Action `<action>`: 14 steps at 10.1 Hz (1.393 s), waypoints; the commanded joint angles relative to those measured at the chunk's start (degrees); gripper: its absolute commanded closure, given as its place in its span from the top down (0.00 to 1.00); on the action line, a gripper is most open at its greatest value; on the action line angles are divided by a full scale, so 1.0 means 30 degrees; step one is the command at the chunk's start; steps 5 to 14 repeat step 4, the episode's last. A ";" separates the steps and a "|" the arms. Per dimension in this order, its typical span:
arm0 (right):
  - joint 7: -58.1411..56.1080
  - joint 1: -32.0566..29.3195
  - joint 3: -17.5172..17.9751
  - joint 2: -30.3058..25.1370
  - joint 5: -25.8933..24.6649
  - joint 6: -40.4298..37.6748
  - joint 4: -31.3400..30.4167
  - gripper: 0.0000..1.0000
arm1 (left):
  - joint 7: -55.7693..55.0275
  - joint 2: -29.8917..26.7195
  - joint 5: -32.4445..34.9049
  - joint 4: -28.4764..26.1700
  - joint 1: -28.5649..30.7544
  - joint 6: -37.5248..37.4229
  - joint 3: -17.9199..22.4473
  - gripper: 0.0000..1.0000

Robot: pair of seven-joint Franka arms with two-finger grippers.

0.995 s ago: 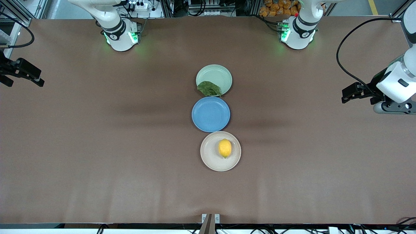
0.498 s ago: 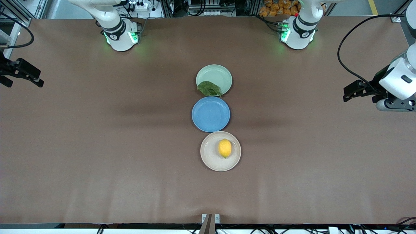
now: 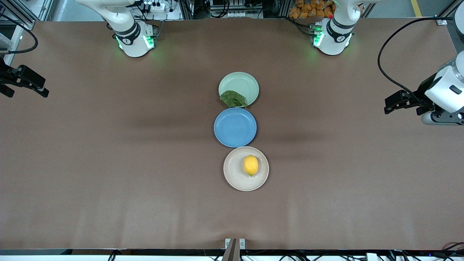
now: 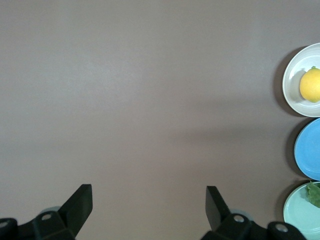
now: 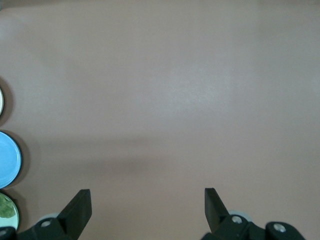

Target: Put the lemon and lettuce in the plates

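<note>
Beige-pink and nearest the front camera, one plate (image 3: 232, 177) holds the lemon (image 3: 251, 165), which lies fully inside the rim, slightly toward the left arm's end of the table. Next in line, touching or nearly touching it, sits an empty blue plate (image 3: 235, 127). Farthest of the three is the mint green plate (image 3: 243, 84), with the lettuce (image 3: 233, 99) resting on the part of its rim closest to the blue plate; the leaf overhangs that rim a little.

Both arms wait well apart from the plates. The left gripper (image 3: 390, 103) is over bare brown table (image 3: 108, 163) at its own end, jaws apart and empty. The right gripper (image 3: 25, 81) is over bare brown table at its end, jaws also spread and empty.

Both items appear placed, so the main risk is disturbance. The lettuce looks light and poorly seated, so a draught or a nudge to the closely packed plates could slide it onto the table. The lemon is rounded and could roll if its plate were bumped.
</note>
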 commanded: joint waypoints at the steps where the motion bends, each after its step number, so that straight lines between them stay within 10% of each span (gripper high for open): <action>1: 0.0181 -0.0037 0.0076 0.0118 -0.0183 -0.0112 0.0313 1.00 | 0.0153 -0.0055 -0.0137 0.0084 0.0053 -0.0257 -0.0037 1.00; 14: 0.0181 -0.0037 0.0076 0.0118 -0.0154 -0.0141 0.0313 1.00 | 0.0239 -0.0025 -0.0108 0.0055 -0.0035 -0.0228 -0.0037 1.00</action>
